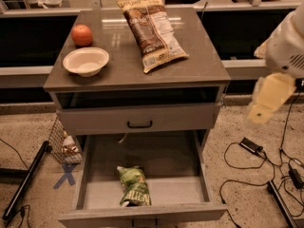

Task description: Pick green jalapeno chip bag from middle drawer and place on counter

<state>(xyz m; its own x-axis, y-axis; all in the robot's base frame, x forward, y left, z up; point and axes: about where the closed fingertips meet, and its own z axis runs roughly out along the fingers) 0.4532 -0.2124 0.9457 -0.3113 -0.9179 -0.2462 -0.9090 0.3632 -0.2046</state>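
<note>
The green jalapeno chip bag lies crumpled on the light grey floor of the open middle drawer, near its front centre. The counter is the glossy grey-brown top of the cabinet. My gripper is the pale yellowish end of the white arm at the right edge. It hangs in the air beside the cabinet, to the right of the counter's front corner and well above and right of the drawer. It holds nothing that I can see.
On the counter lie a brown-and-white chip bag, a white bowl and an orange fruit. A shut drawer front with a black handle sits above the open drawer. Cables lie on the floor at right, a wire basket at left.
</note>
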